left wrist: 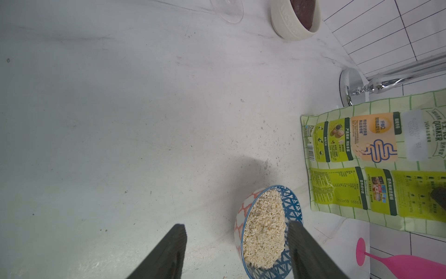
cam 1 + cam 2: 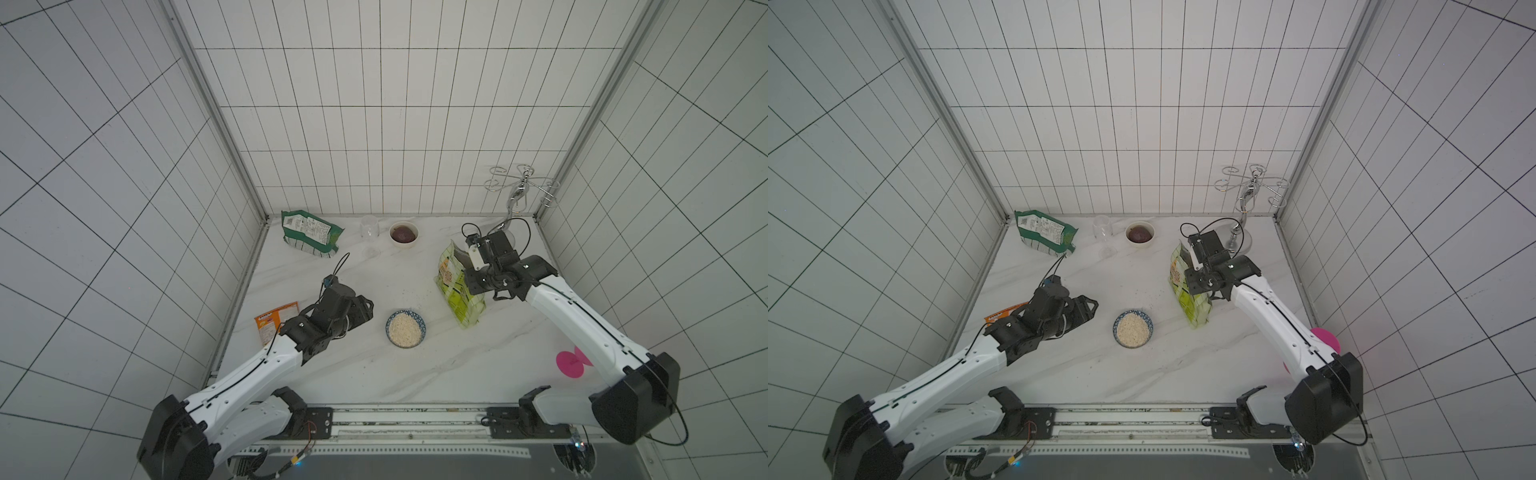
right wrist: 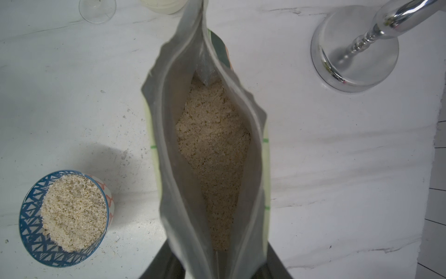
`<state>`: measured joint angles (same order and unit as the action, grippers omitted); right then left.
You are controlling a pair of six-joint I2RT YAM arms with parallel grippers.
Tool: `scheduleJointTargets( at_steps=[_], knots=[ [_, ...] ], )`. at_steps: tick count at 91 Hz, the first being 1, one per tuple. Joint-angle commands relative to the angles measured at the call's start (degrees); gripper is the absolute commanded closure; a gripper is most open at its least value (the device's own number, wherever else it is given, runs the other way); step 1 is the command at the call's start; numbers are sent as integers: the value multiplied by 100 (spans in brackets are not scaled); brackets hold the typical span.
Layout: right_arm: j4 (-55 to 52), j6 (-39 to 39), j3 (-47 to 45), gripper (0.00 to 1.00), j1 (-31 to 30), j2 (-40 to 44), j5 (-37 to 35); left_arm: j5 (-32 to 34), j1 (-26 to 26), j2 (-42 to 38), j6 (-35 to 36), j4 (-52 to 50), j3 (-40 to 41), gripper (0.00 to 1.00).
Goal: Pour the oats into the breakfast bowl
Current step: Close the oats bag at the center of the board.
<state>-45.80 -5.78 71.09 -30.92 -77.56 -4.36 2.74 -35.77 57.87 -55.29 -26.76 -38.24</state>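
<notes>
White tiled walls close in a pale marbled worktop. Near its middle stands the breakfast bowl, blue-patterned and heaped with oats; a few crumbs lie scattered on the worktop just beyond it. To its right and a little farther back the lime-green pouch stands upright with its mouth open, and the right wrist view shows more oats inside. The right gripper sits at the top of the pouch with a finger on each side of the mouth; I cannot tell whether they press it or merely flank it. The left gripper hovers just left of the breakfast bowl, its fingers spread apart and holding nothing. Along the far edge, from left to right, are a dark green bag, a clear wine glass, a small white bowl with a dark inside, and a chrome stand. An orange packet lies at the left edge and a pink glass at the right, both nearer.
</notes>
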Motion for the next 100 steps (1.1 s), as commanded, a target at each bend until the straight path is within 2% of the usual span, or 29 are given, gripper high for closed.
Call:
scheduleJointTargets(
  at_steps=[1, 4, 5, 8, 10, 27, 36, 47, 52, 56, 59, 61, 63, 64, 77, 89, 94, 100],
  knots=[
    [122, 164, 257, 60, 109, -190, 16, -39, 28, -43, -7, 145, 20, 32],
    [124, 192, 318, 67, 133, -240, 52, -37, 22, -49, -7, 160, 29, 32],
    [124, 196, 327, 72, 140, -250, 64, -37, 20, -48, -12, 166, 28, 32],
    [117, 221, 388, 95, 158, -277, 96, -49, 18, -47, -11, 171, 28, 32],
    [94, 212, 419, 100, 172, -290, 92, -47, 22, -61, -22, 178, 27, 32],
    [316, -10, 295, 100, 197, 8, 311, -46, 20, -96, -24, 182, 37, 32],
    [255, -22, 375, 100, 264, -182, 499, -55, 18, -131, -7, 187, 78, 31],
    [270, -14, 476, 70, 288, -528, 552, -47, 20, -189, -6, 200, 135, 32],
    [299, -9, 555, 68, 296, -661, 523, -33, 20, -219, -6, 197, 143, 32],
    [311, 5, 646, 69, 297, -742, 485, -29, 28, -228, -4, 193, 145, 31],
    [321, 21, 696, 74, 297, -777, 478, -30, 26, -224, -6, 197, 143, 31],
    [323, 24, 724, 83, 297, -791, 473, -29, 22, -225, -3, 198, 142, 31],
    [325, 24, 749, 97, 297, -797, 467, -31, 18, -224, -1, 200, 141, 31],
    [326, 16, 762, 100, 297, -801, 460, -29, 22, -219, 0, 203, 141, 31],
    [697, -159, 531, 100, 306, -502, 261, -21, 25, -213, 11, 198, 123, 31],
    [572, -160, 654, 100, 365, -559, 493, 30, 21, -270, 18, 164, 149, 31],
    [512, -154, 751, 68, 363, -681, 505, 49, 24, -281, 14, 180, 170, 31],
    [541, -122, 803, 54, 369, -815, 492, 67, 30, -278, 25, 187, 164, 31]
  ],
)
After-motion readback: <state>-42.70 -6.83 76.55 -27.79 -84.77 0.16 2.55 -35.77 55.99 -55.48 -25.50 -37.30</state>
